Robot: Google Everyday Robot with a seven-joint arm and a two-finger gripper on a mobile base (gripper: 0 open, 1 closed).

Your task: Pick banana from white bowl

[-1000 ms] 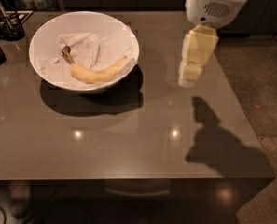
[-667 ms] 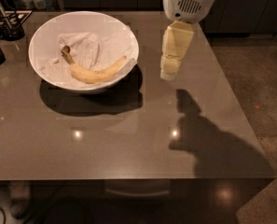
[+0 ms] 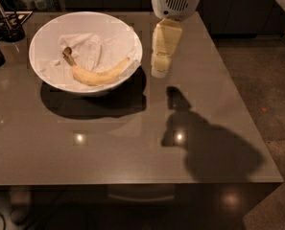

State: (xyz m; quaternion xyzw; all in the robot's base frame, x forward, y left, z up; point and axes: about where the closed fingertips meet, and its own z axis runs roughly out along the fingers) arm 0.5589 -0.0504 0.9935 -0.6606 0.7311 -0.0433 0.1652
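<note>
A curved yellow banana with a dark brown stem end lies in the white bowl, on crumpled white paper. The bowl stands on the brown table at the back left. My gripper hangs from the white arm housing at the top, just to the right of the bowl's rim and above the table. It points down and holds nothing that I can see. It is apart from the banana, about a bowl radius to its right.
The glossy brown table runs to a front edge and a right edge, with floor beyond on the right. Dark containers with utensils stand at the back left corner. The arm's shadow falls on the table's right half.
My gripper and arm have moved left, from the table's right part to just beside the bowl's right rim. The banana and bowl have not moved.
</note>
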